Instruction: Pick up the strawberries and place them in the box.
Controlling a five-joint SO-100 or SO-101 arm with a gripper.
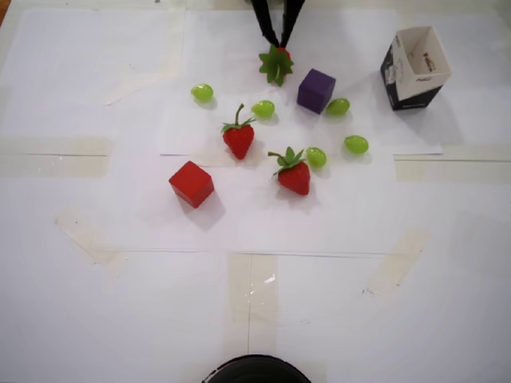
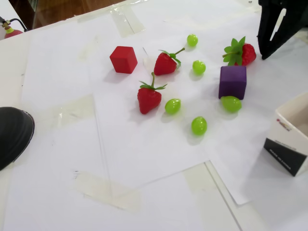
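Three red strawberries lie on the white paper. In the overhead view one strawberry (image 1: pixel 276 64) is at the top centre, a second (image 1: pixel 239 139) lower left of it, the third (image 1: pixel 295 177) below. In the fixed view they are at the upper right (image 2: pixel 241 53), the upper middle (image 2: pixel 165 63) and the middle (image 2: pixel 148 98). My gripper (image 1: pixel 278 43) hangs just behind the top strawberry, its black fingers (image 2: pixel 267 38) a little apart with nothing between them. The dark box (image 1: pixel 397 78) with a white inside stands at the top right, also seen low right in the fixed view (image 2: pixel 285 155).
A purple cube (image 1: pixel 316 90) sits right beside the top strawberry, between it and the box. A red cube (image 1: pixel 192 183) lies to the left. Several green grapes, such as one (image 1: pixel 356 144), are scattered among the strawberries. A black round object (image 1: pixel 255 371) sits at the near edge.
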